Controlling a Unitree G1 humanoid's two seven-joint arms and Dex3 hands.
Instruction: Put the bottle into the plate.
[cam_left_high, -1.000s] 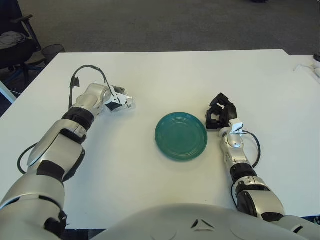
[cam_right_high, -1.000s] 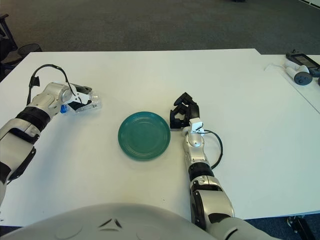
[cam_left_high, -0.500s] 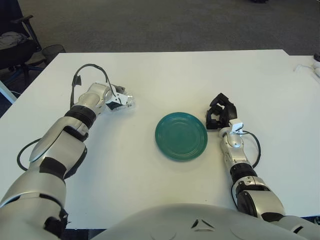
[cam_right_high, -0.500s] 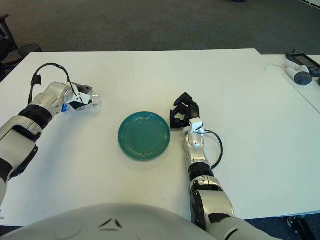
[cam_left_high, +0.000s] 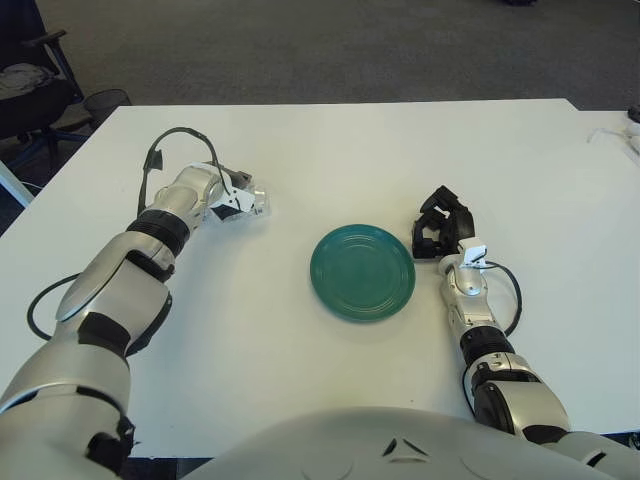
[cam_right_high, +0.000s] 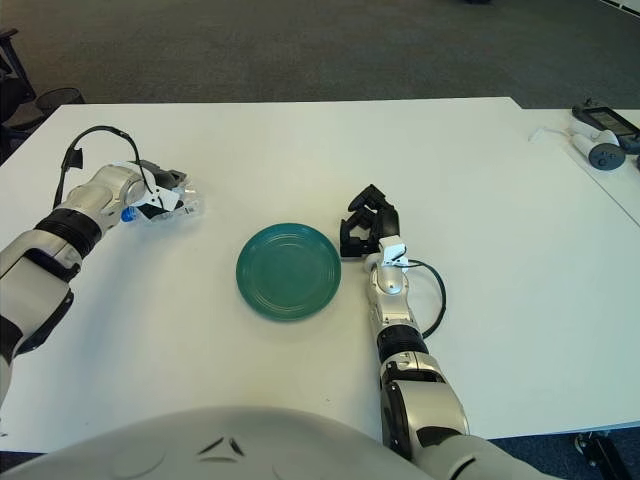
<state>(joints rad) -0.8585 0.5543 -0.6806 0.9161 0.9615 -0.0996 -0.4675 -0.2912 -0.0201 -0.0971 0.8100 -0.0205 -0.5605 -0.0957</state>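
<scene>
A small clear plastic bottle (cam_right_high: 186, 207) with a blue cap (cam_right_high: 127, 213) lies sideways in my left hand (cam_left_high: 238, 200), whose fingers are spread open around it low over the white table (cam_left_high: 330, 150), far left of centre. The round teal plate (cam_left_high: 362, 271) sits flat in the middle of the table with nothing on it, well to the right of the bottle. My right hand (cam_left_high: 441, 230) shows just beside the plate's right rim, its black fingers curled and holding nothing.
A grey handheld device (cam_right_high: 598, 152) and a white cable lie at the table's far right edge. Beyond the far left corner are a dark office chair (cam_left_high: 30, 80) and a round bin (cam_left_high: 105, 100) on the carpet.
My left hand has barely moved. The plate and my right hand have stayed put.
</scene>
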